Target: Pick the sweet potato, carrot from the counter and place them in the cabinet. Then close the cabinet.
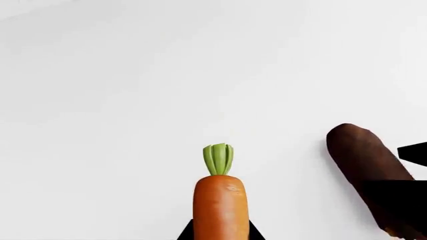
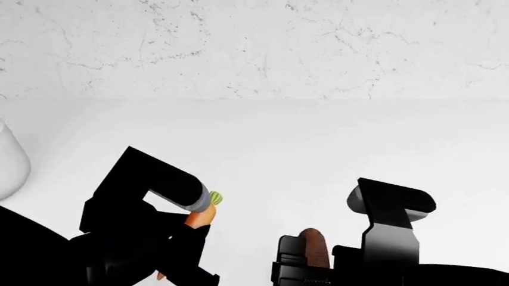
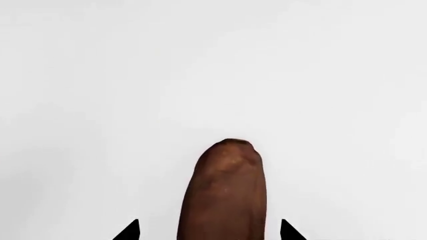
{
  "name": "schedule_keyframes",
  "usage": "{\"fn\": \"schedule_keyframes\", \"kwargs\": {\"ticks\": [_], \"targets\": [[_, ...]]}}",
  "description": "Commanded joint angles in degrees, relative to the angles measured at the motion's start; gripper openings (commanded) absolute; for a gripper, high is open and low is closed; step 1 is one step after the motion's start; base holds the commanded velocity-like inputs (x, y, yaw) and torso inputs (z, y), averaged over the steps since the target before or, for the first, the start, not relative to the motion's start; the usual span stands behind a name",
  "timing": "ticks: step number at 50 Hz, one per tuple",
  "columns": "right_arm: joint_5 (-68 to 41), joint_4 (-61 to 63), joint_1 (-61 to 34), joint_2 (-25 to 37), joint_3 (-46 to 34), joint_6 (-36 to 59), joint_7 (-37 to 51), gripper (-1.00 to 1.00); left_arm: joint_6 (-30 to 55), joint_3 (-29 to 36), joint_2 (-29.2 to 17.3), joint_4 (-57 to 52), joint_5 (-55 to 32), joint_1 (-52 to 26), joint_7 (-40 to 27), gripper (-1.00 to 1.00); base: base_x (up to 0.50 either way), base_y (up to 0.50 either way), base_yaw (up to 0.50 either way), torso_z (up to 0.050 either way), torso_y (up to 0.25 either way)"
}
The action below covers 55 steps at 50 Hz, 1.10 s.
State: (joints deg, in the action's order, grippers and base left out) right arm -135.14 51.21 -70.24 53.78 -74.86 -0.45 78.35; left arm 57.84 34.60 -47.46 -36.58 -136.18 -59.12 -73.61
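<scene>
Nearest in the head view, the two black arms fill the lower edge. The left pincer [image 2: 187,253] sits low over the smooth white tabletop [image 2: 318,137] with the small tapered orange carrot [image 2: 200,217] running out from under it, green stub pointing away from the robot. In the left wrist view the carrot [image 1: 220,207] lies between two black fingertips [image 1: 186,232] whose tips show tight against either side of it; whether they actually press on it I cannot tell.

To the right, the right pincer [image 2: 306,262] hangs over the elongated reddish-brown sweet potato [image 2: 314,245], whose rounded end pokes forward past the black housing. In the right wrist view the sweet potato [image 3: 227,192] lies lengthwise between two black fingertips [image 3: 129,232] that stand clearly apart from its sides, so this pincer is open and holds nothing.

The left wrist view also shows the sweet potato [image 1: 363,165] lying near the carrot, apart from it, partly covered by black parts of the other arm.

Farther out the tabletop runs bare to a white marbled back wall [image 2: 254,47], and a pale rounded object [image 2: 9,161] sits at the left edge.
</scene>
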Motion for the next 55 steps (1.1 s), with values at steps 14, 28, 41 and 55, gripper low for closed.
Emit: {"fn": "schedule_keyframes", "kwargs": {"ticks": [14,28,41,55], "targets": [[3.2,-4.3,5.2,-1.7,-4.0,1.7,-4.2,-1.00,0.0,-0.3,-0.6,-0.1,2.5,2.2,2.5,-1.00,0.00,0.00,0.00,0.000,0.000],[2.8,-3.8,3.8,-1.7,-3.4,2.0,-3.4,-1.00,-0.8,0.4,-0.5,-0.6,1.6,1.3,1.9,-1.00,0.00,0.00,0.00,0.000,0.000],[6.8,-7.4,-11.4,0.0,2.4,11.2,-2.9,-1.00,-2.3,-1.3,-1.8,0.0,-0.4,-2.6,1.4,-1.00,0.00,0.00,0.00,0.000,0.000],[20.0,-8.4,-16.7,0.7,6.0,13.7,-5.9,-1.00,-4.1,-5.9,-2.4,1.1,1.3,-7.0,2.6,-1.00,0.00,0.00,0.00,0.000,0.000]]}}
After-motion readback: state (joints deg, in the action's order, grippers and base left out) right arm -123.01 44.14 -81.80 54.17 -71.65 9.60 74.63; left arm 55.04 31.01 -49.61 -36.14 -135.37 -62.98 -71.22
